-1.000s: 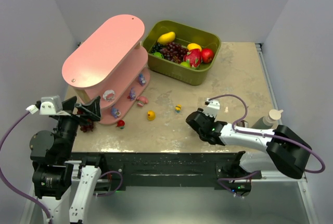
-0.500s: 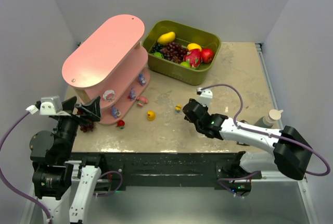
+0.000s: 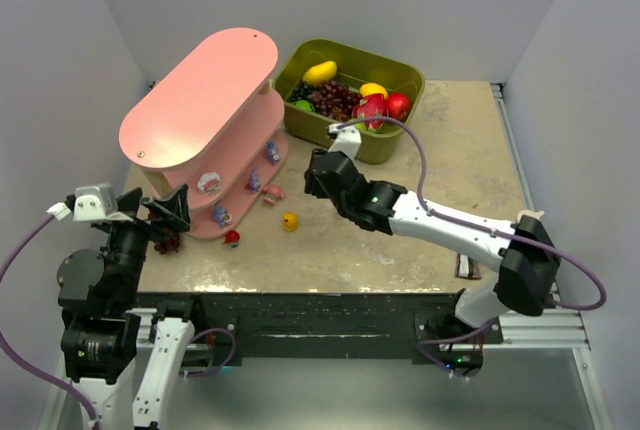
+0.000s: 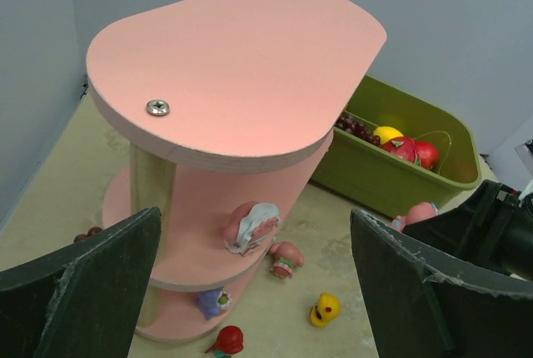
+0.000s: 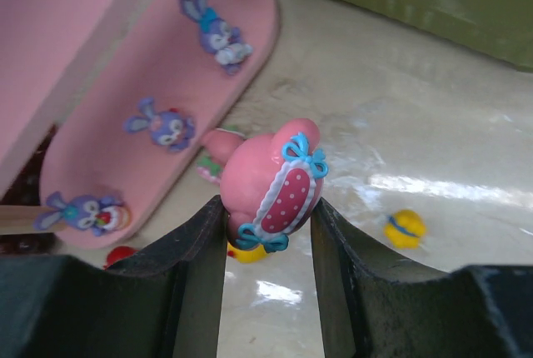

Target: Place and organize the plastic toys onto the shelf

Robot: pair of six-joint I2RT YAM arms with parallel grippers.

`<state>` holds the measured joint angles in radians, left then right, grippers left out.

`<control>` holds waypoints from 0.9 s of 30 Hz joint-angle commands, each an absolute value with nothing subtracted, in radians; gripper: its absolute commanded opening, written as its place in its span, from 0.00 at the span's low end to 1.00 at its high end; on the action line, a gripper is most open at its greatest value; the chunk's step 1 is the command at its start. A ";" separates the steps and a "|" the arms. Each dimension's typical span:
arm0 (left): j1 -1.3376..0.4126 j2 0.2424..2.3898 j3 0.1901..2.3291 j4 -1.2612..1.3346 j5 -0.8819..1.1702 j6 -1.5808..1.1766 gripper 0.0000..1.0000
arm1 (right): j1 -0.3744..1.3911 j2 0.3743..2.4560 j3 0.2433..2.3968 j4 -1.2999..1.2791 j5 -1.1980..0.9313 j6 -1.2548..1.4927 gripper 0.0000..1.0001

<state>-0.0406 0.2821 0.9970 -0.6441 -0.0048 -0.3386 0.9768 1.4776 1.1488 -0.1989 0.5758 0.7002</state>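
Observation:
The pink three-tier shelf (image 3: pixel 200 115) stands at the left; it also shows in the left wrist view (image 4: pixel 241 58). My right gripper (image 3: pixel 318 176) is shut on a pink toy with a dotted bonnet (image 5: pixel 272 179) and holds it above the table, just right of the shelf's bottom board (image 5: pixel 179 83). Three purple bunny toys (image 5: pixel 218 35) lie on that board. A pink-and-white toy (image 4: pixel 252 225) sits on the middle board. A pink toy (image 3: pixel 273 194), a yellow duck (image 3: pixel 290 221), a red toy (image 3: pixel 232 239) and a small yellow toy (image 5: pixel 405 228) lie on the table. My left gripper (image 3: pixel 165 212) is open and empty, near the shelf's front end.
The olive-green bin (image 3: pixel 385 145) with larger fruits stands behind the right gripper. A dark red grape bunch (image 3: pixel 165 243) lies by the shelf's near left end. The right arm stretches across the middle of the table.
My right arm has swung left and forward from the table's right side to beside the shelf, with the pink bonnet toy in its jaws. The left arm has not moved.

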 commanded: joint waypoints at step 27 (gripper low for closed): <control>-0.037 0.362 1.069 -0.660 -0.132 -0.339 1.00 | 1.146 1.994 1.933 -0.386 0.742 0.801 0.09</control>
